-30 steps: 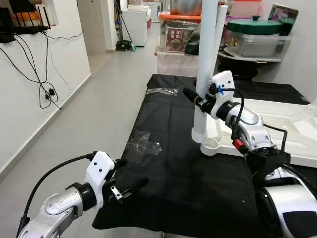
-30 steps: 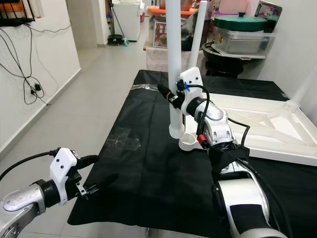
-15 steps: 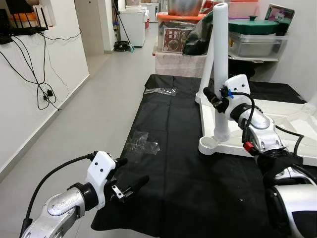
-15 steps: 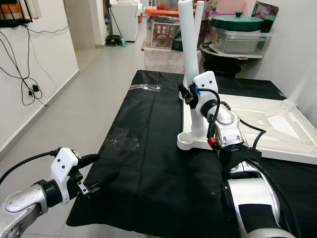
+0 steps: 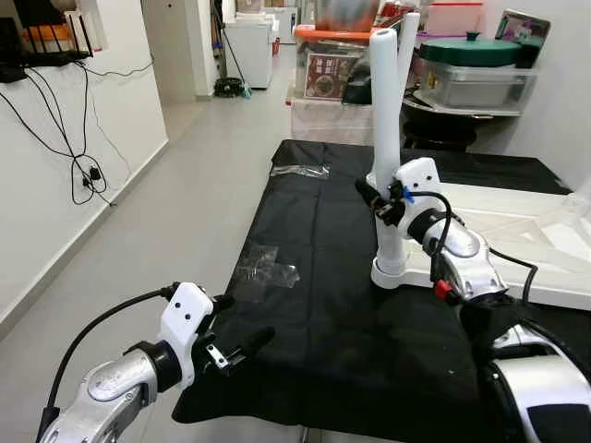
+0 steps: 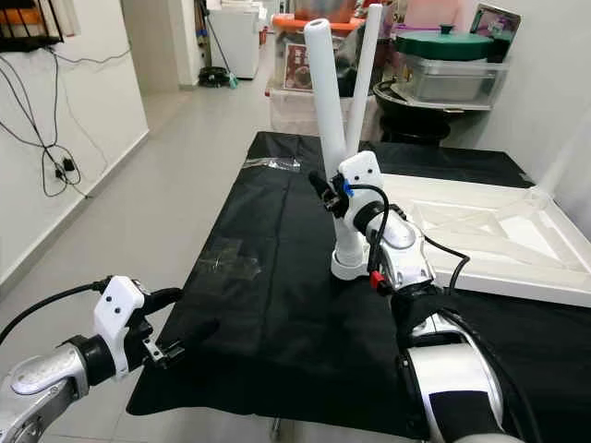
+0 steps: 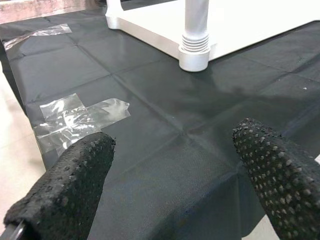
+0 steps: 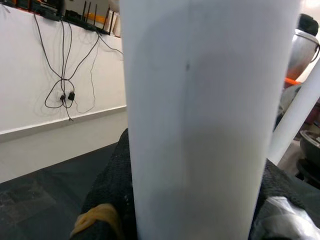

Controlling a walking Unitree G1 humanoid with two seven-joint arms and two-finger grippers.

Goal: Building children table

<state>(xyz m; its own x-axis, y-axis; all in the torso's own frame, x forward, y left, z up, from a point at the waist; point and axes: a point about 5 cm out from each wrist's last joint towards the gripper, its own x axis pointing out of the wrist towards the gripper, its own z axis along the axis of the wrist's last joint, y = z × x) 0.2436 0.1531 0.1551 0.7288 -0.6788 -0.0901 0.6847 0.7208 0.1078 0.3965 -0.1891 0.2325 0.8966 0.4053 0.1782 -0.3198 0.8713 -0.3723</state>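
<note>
A white tabletop (image 5: 536, 242) lies upside down on a black cloth (image 5: 314, 323). A white leg (image 5: 384, 111) stands almost upright with its ribbed foot (image 7: 195, 42) in the round socket at the tabletop's near left corner. My right gripper (image 5: 377, 205) is shut on this leg low down; in the right wrist view the leg (image 8: 200, 125) sits between the black fingers (image 8: 107, 190). A second white leg (image 5: 407, 55) rises at the far corner behind it. My left gripper (image 5: 244, 317) hangs open over the cloth's front left edge, holding nothing.
Crumpled clear tape (image 5: 266, 266) is stuck on the cloth left of the corner, and a clear plastic bag (image 5: 301, 170) lies farther back. Storage boxes and pots (image 5: 476, 65) crowd the back. Bare floor and a white wall with cables (image 5: 83, 171) are to the left.
The right gripper lowered the leg and tipped its top a little to the left. Its foot was beside the corner socket and now sits in it. The left gripper has hardly moved.
</note>
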